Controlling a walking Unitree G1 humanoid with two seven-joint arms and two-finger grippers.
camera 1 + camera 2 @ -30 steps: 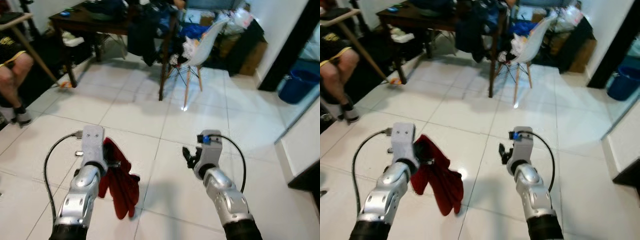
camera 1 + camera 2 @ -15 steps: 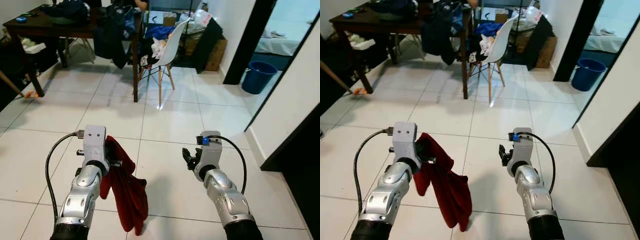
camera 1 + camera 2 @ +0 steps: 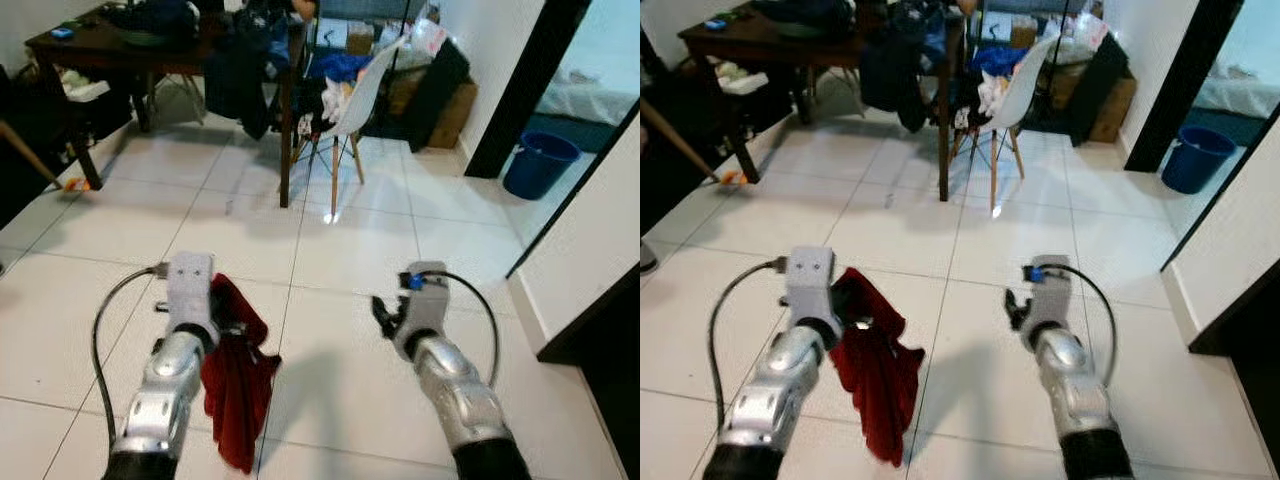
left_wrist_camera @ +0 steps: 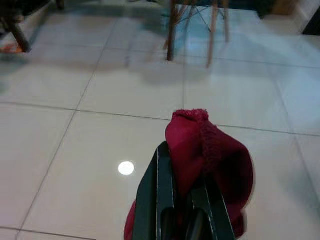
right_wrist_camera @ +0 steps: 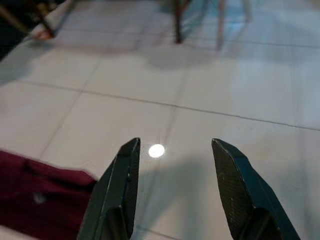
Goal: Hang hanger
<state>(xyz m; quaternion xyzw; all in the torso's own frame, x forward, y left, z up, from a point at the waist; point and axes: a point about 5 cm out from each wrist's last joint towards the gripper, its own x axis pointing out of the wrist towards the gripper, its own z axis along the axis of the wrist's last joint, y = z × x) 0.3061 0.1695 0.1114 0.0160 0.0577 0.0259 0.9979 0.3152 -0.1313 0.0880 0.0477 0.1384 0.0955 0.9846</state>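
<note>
Two hands raised: left hand point(image 4: 182, 220) clenched on red garment point(image 3: 235, 385) at seven o'clock for carrying, right hand point(image 5: 180, 195) released.

You cannot make out a hanger: the red cloth point(image 4: 210, 160) drapes over the left gripper point(image 4: 182, 200), hiding whatever its fingers pinch, and the cloth's lower part is cut off at the wrist view's edge. At two o'clock, the blue bucket point(image 3: 538, 165) stands beside the dark doorframe point(image 3: 515, 85). At eleven o'clock, the items piled on the dark table point(image 3: 760, 45) stay too small to identify.
</note>
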